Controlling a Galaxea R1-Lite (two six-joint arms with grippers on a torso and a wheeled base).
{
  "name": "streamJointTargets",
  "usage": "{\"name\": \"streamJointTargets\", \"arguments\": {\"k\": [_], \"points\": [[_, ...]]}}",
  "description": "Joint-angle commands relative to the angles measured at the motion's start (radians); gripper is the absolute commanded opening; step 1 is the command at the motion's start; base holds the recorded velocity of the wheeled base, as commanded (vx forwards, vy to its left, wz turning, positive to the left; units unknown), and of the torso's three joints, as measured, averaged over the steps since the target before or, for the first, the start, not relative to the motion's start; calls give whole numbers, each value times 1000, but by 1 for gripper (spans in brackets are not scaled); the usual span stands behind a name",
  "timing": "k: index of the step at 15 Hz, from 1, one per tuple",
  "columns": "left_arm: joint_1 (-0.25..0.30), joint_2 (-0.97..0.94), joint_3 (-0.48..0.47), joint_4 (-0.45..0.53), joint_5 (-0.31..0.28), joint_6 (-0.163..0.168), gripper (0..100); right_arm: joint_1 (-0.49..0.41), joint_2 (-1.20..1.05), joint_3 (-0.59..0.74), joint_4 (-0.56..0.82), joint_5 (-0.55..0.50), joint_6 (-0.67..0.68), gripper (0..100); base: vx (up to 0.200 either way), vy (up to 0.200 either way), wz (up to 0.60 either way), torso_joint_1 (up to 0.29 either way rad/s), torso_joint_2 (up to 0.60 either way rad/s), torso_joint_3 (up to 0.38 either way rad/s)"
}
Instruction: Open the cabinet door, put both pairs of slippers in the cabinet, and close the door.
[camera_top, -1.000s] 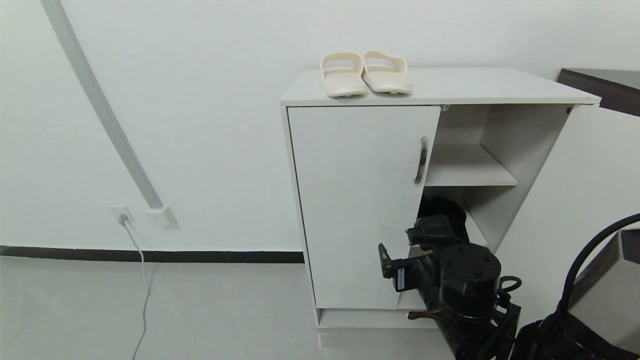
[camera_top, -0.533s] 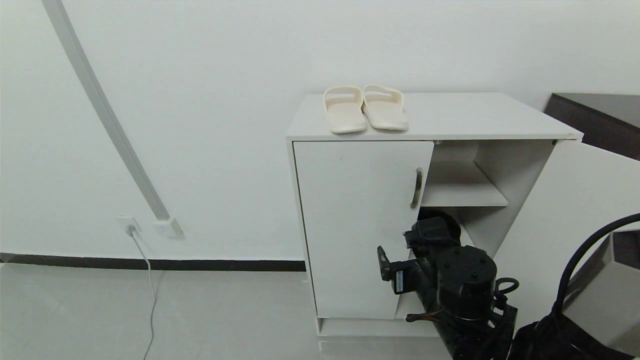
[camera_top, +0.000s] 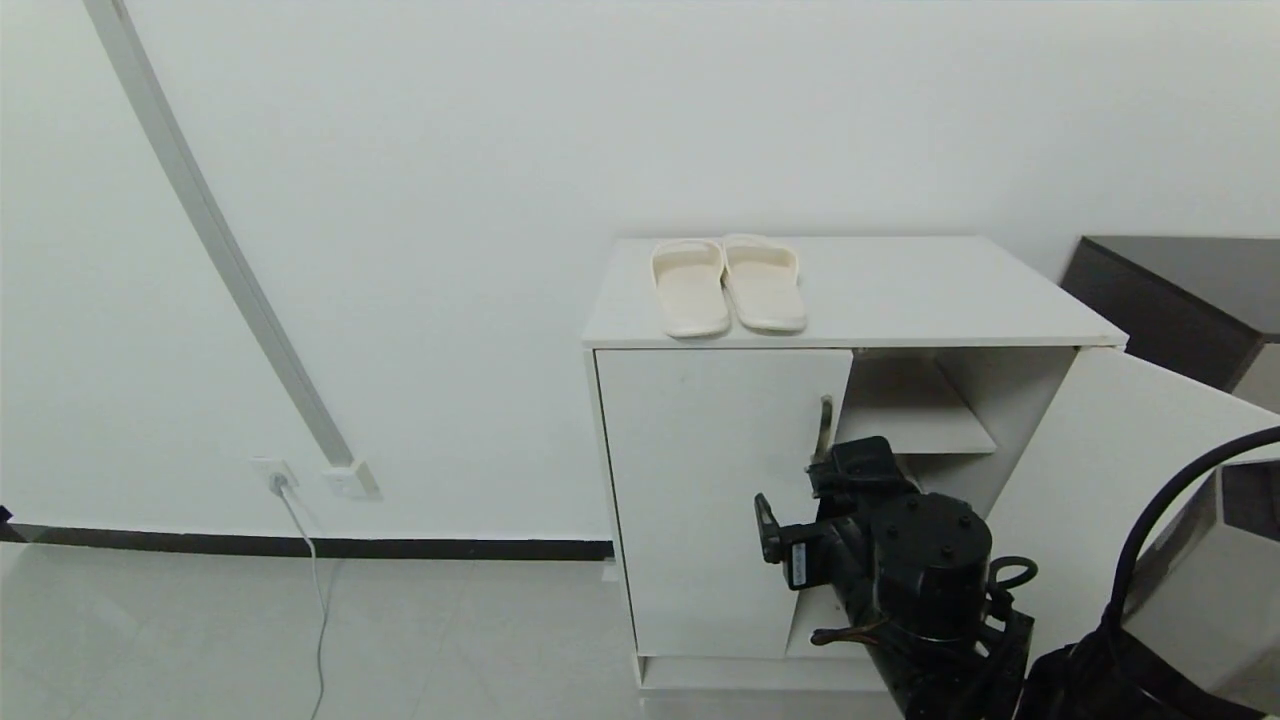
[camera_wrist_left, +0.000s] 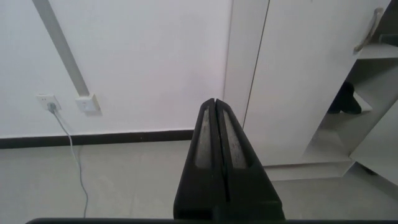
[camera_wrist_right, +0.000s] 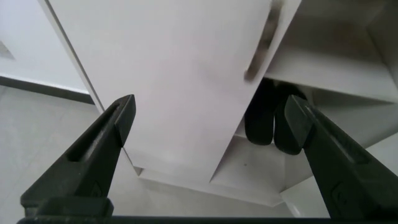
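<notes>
A cream pair of slippers (camera_top: 727, 285) lies side by side on top of the white cabinet (camera_top: 900, 290). The cabinet's left door (camera_top: 710, 480) with its handle (camera_top: 824, 425) is closed, and its right door (camera_top: 1110, 480) stands swung open. A black pair of slippers (camera_wrist_right: 270, 118) stands on the lower shelf inside, also seen as a dark shape (camera_wrist_left: 348, 99) past the door. My right gripper (camera_wrist_right: 209, 106) is open, held in front of the left door's handle edge, with nothing in it. My left gripper (camera_wrist_left: 215, 109) is shut and empty, out over the floor left of the cabinet.
A dark piece of furniture (camera_top: 1170, 290) stands right of the cabinet, behind the open door. A wall socket with a hanging cable (camera_top: 278, 480) and a slanted conduit (camera_top: 220, 250) are on the wall to the left. Bare floor (camera_top: 300, 630) lies left of the cabinet.
The whole head picture has shifted, with the cabinet lower in view and its top seen more from above: the camera has moved. Slippers and doors have kept their places.
</notes>
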Motion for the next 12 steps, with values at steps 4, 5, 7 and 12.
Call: {"name": "streamJointTargets", "arguments": {"k": [4, 5, 7, 12], "points": [[0, 2, 0, 0, 0, 0, 0, 1, 1, 6, -8, 0, -1, 100, 0, 0, 0, 220, -540, -316], [0, 2, 0, 0, 0, 0, 0, 1, 1, 6, -13, 0, -1, 100, 0, 0, 0, 242, -569, -330], [0, 2, 0, 0, 0, 0, 0, 2, 1, 8, -14, 0, -1, 100, 0, 0, 0, 251, -578, -330], [0, 2, 0, 0, 0, 0, 0, 5, 3, 23, -14, 3, -1, 100, 0, 0, 0, 244, -552, -306]]}}
